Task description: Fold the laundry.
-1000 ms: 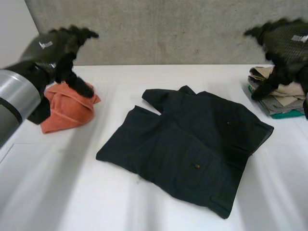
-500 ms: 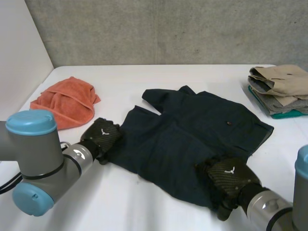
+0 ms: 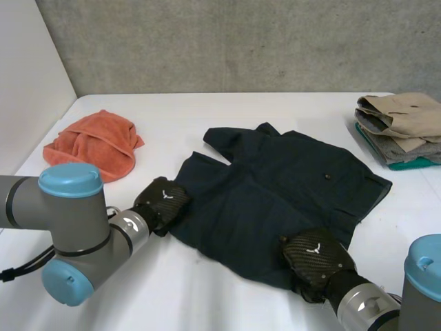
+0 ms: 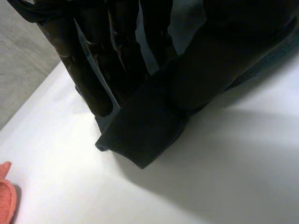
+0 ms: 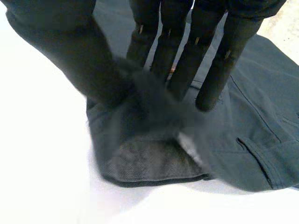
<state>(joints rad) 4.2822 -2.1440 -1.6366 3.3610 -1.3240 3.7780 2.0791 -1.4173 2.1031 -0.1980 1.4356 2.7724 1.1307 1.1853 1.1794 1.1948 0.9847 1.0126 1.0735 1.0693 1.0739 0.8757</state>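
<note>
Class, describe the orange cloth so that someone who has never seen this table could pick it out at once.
On the white table, look to the far left corner, by the pale wall. There lies the orange cloth, a crumpled heap left of the dark garment. It alone is orange; the stack at the far right is folded and beige, grey and teal.

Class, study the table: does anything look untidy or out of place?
The orange towel lies crumpled at the far left, unlike the neat folded stack at the far right. The dark trousers sit askew in the middle, with their far edge rumpled.
</note>
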